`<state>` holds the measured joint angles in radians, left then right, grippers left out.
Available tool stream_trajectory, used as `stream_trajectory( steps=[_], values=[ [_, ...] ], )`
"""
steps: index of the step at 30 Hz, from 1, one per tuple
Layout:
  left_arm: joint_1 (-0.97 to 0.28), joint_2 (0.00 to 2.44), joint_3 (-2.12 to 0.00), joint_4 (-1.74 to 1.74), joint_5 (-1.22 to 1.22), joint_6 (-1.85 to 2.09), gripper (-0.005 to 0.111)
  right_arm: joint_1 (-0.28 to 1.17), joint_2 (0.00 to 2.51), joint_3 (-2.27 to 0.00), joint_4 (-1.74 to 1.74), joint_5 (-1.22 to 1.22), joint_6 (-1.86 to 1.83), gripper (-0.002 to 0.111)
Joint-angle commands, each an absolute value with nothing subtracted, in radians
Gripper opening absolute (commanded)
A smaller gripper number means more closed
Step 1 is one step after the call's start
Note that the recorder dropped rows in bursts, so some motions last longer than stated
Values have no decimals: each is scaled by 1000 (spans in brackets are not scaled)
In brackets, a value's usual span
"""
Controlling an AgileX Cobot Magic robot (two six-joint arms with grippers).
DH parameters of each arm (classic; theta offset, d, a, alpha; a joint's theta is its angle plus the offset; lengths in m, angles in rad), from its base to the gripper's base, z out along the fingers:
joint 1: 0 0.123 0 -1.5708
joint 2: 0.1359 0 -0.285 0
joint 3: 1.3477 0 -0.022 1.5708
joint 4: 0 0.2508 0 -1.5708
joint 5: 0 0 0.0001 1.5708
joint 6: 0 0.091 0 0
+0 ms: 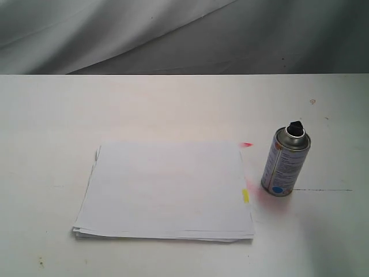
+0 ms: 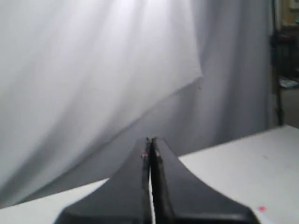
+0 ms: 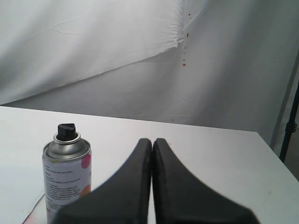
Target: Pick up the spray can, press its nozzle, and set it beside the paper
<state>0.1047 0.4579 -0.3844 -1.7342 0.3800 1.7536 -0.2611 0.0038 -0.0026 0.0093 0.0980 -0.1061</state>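
The spray can stands upright on the white table, just right of the paper, with its black nozzle on top. A yellow mark sits on the paper's right edge. In the right wrist view the spray can and its nozzle show beside my right gripper, which is shut and empty, apart from the can. My left gripper is shut on nothing and faces the backdrop. Neither gripper appears in the exterior view.
A grey-white cloth backdrop hangs behind the table's far edge. A small red mark and a pink smear lie by the can. A thin dark line runs right of it.
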Motion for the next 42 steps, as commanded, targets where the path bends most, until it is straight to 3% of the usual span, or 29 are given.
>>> stream_trajectory(
  steps=[1,10,19,23,42],
  values=[
    [99,235,-338,-1744,168,1708,0,-269,0,0,11,95,-108,0],
    [99,35,-233,-1733,86,1658,0,-269,0,0,11,95,-108,0],
    [99,37,-157,-643,191,533,0,-269,0,0,11,95,-108,0],
    [99,37,-123,-357,191,322,0,-269,0,0,11,95,-108,0],
    [99,37,0,-226,313,292,0,-269,0,0,11,95,-106,0]
  ],
)
